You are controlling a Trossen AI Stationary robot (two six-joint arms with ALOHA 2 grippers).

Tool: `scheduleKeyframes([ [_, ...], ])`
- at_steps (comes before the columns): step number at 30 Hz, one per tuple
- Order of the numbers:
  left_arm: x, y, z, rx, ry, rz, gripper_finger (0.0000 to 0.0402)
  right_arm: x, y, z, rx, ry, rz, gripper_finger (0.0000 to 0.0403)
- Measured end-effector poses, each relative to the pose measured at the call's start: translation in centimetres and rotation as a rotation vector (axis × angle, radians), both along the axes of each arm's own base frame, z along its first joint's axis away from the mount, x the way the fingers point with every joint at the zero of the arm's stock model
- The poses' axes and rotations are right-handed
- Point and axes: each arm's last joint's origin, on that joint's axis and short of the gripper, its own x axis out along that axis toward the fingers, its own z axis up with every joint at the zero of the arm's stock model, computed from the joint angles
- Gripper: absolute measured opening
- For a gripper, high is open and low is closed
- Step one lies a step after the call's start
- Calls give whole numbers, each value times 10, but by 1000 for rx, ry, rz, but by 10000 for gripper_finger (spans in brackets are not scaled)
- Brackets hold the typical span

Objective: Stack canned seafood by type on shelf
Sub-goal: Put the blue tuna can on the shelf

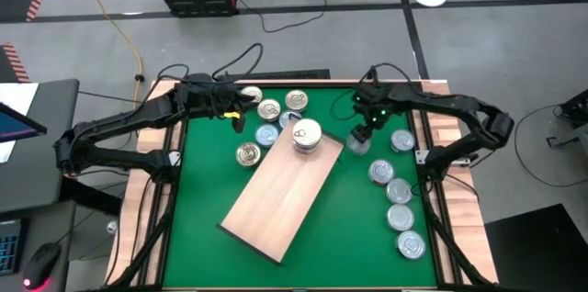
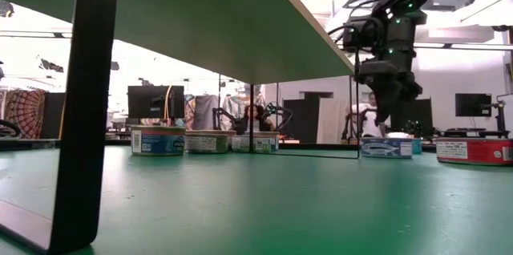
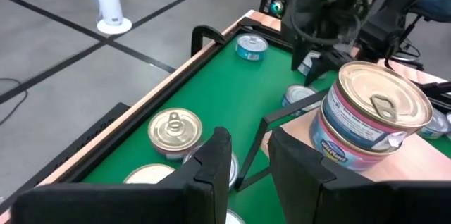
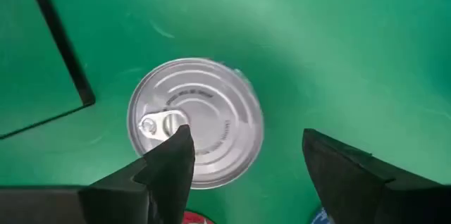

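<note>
We see our left pincer [image 1: 235, 116] narrowly parted and empty beside the gold tins [image 1: 268, 108] at the counter's [image 1: 367, 237] far edge. Two tins [image 1: 306, 135] sit stacked on the shelf [image 1: 280, 196]. Our right pincer [image 4: 246, 157] hangs spread wide above a silver tin [image 4: 195, 131], gripping nothing.

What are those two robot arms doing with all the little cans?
They are sorting tins onto a wooden shelf. Two tins are already stacked at one end of it. The right gripper hangs open just above a silver tin on the green table, not gripping it yet. The left gripper waits empty near a cluster of loose tins. More tins line the right side.
</note>
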Motion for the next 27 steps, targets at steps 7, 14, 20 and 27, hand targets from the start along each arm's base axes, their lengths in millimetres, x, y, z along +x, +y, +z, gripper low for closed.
scheduleKeyframes([
  [7,0,0,0,12,5,-4,91,-15,-17,-6,61,-42,-77,276],
  [14,-1,-1,1,26,3,-7,91,-31,-10,-31,141,6,-84,225],
  [20,-1,0,3,46,-8,0,91,-33,-5,-41,151,1,-96,154],
  [27,-1,0,3,48,-8,0,91,-34,-9,-40,90,33,-163,49],
])
